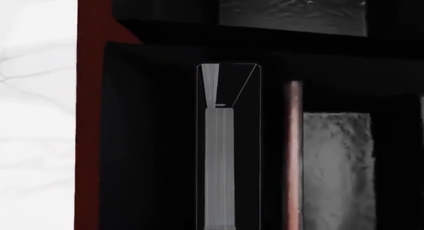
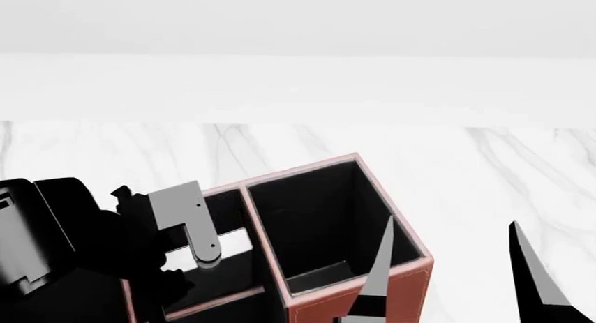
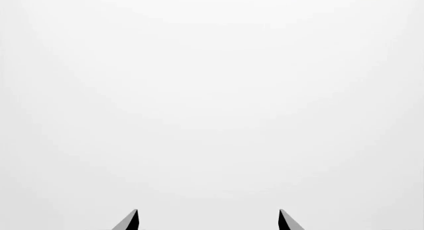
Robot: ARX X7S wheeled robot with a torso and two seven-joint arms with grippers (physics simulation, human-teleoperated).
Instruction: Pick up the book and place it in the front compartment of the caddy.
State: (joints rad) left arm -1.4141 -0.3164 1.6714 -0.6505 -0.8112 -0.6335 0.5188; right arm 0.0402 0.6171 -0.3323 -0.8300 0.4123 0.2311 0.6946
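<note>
Book [image 1: 229, 150] stands inside the caddy [image 1: 89, 115] (left wrist view only); right gripper [image 3: 208, 221] spread, left's grip unclear

Left arm [image 2: 56, 246] reached down at lower left, its gripper hidden; right gripper [image 2: 456, 267] raised, fingers spread apart, holding nothing

The caddy [image 2: 359, 295] stands on the table [image 2: 484, 169], the book [image 1: 229, 150] upright inside one compartment.
</note>
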